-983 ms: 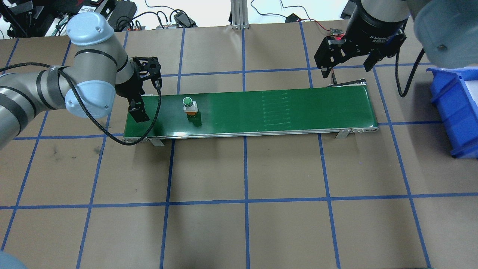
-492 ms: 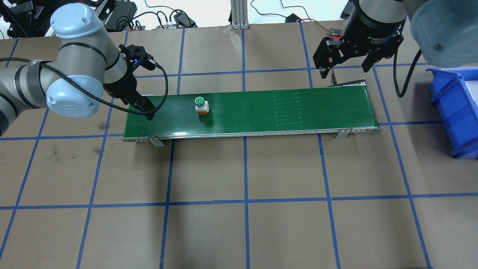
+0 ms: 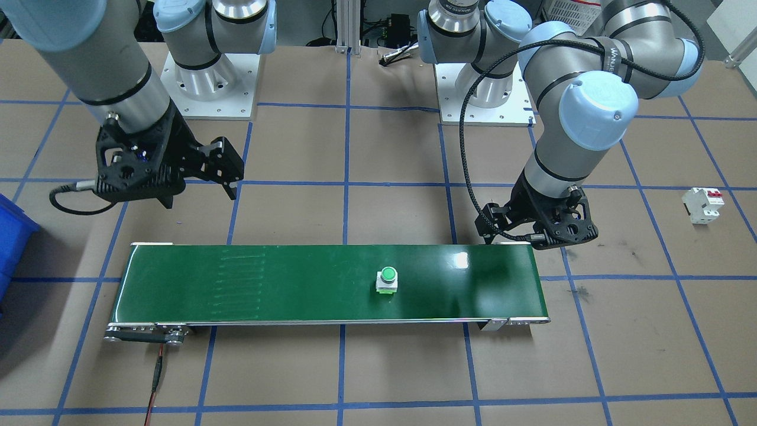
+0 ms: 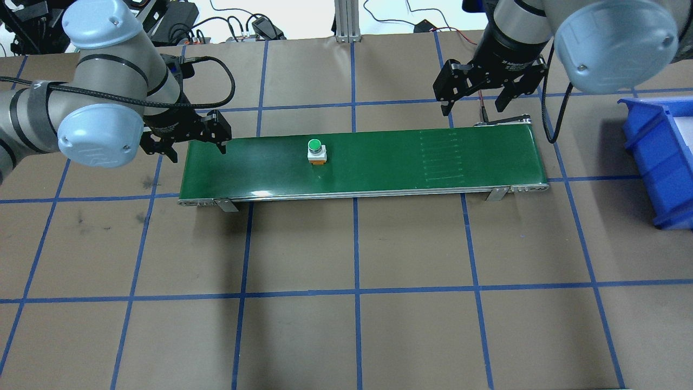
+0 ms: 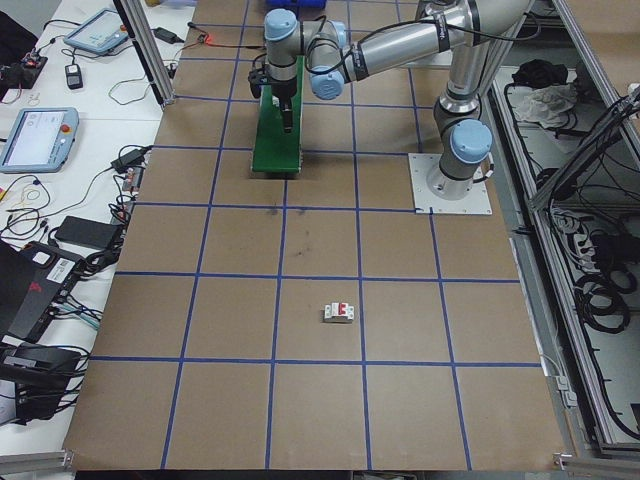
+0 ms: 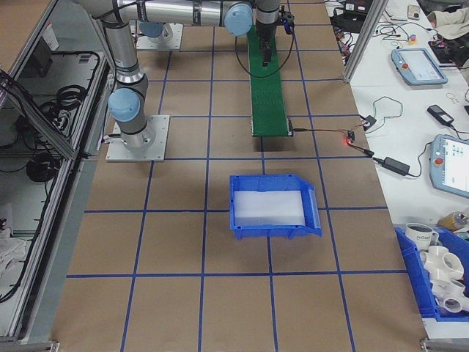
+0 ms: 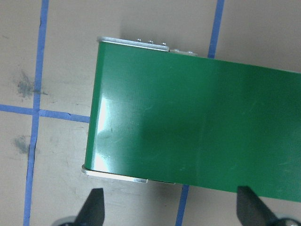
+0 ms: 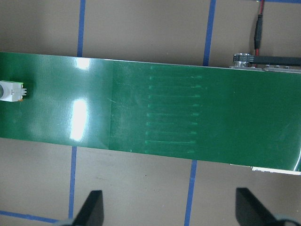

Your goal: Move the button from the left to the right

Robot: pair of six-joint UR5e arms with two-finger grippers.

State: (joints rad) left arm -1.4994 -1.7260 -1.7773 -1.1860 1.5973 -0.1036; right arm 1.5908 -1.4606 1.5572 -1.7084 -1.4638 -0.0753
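Fingers of the left gripper (image 4: 185, 145) are spread apart and hold nothing; they hang at the left end of the green conveyor belt (image 4: 379, 162). Fingers of the right gripper (image 4: 487, 97) are also spread and hold nothing, in the upper right of the overhead view, beside the belt's right end. The brown table (image 4: 346, 303) has a grid of blue tape. A blue bin (image 4: 663, 162) stands at the right edge. The button (image 4: 315, 150) stands on the belt, left of its middle, well apart from both grippers.
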